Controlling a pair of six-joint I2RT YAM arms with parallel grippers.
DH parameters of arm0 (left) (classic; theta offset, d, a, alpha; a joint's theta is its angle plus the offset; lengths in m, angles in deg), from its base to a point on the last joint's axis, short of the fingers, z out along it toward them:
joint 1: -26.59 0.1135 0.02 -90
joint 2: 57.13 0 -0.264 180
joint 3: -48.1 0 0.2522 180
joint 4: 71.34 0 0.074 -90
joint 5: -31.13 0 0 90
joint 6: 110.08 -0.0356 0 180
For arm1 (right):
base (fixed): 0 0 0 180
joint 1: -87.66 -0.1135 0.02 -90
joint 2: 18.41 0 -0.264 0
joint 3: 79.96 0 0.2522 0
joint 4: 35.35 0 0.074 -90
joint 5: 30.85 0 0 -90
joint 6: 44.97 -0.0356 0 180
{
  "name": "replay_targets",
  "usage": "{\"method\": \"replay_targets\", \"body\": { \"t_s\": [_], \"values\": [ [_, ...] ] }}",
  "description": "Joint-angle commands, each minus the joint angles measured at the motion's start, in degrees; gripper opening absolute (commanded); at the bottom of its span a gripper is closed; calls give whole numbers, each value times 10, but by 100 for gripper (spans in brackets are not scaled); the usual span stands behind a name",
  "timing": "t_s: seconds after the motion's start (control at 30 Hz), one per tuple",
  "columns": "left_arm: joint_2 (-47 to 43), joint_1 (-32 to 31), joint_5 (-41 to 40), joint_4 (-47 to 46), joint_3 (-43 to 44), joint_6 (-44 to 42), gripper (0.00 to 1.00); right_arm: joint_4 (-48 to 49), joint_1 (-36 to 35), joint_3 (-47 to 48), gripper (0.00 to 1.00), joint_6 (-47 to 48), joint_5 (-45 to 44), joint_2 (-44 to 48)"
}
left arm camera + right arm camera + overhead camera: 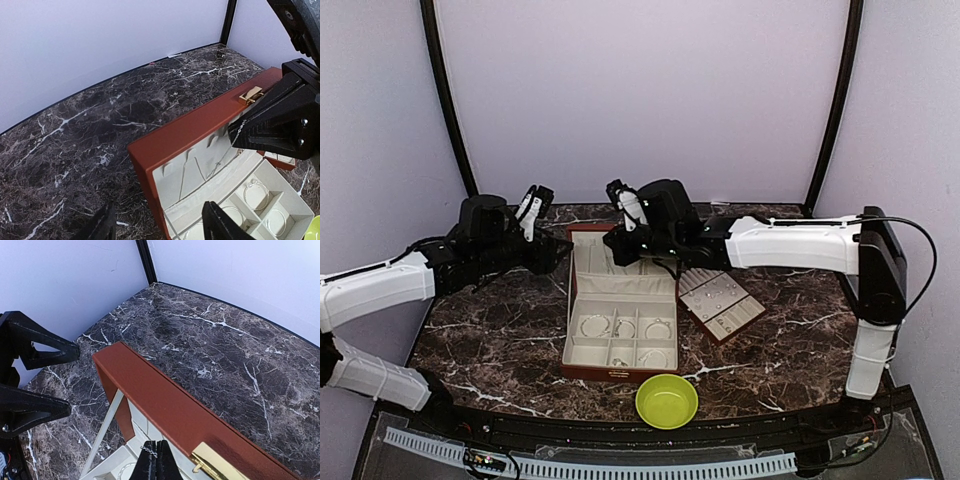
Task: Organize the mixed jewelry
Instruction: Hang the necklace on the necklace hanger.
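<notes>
Two arms reach inward over the dark marble bench (500, 340) from its left and right edges. On the left, the white forearm slants up from the left edge toward the far side, its black wrist turned so that the left gripper (159, 205) points right at the left end of the box lid (200, 125); its fingers stand well apart with nothing between them, released. Mid-bench, toward the near edge, the red-brown hinged box (582, 372) lies open with its cream-lined lid upright. Thin silvery wire hoops (593, 326) lie in its front compartments, one to a cell, and a small pale piece sits in another. Above the lid hangs the right gripper (156, 447), fingers clenched on a thin chain (227, 150) that dangles in front of the lid's lining. A green bowl (650, 410) sits at the near edge, just in front of the box's right corner. Right of the box, a tray (750, 310) of cream padded rows lies askew, with tiny pale pieces on it. The right arm stands upright near the right edge, then stretches level to the left, passing over the tray.
</notes>
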Motion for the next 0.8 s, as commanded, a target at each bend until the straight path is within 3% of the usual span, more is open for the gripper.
{"method": "replay_targets", "body": {
  "t_s": [0.0, 0.27, 0.5, 0.77],
  "values": [
    [16, 16, 36, 3, 25, 22, 62, -14, -5, 31, 0, -14, -29, -14],
    [68, 23, 70, 1, 41, 49, 62, -23, -7, 51, 0, -35, -43, -29],
    [102, 23, 75, 8, 47, 54, 52, -45, -11, 74, 0, -46, -59, -36],
    [23, 22, 47, -40, -19, 22, 48, -132, -13, 119, 0, -56, -53, -40]
  ]
}}
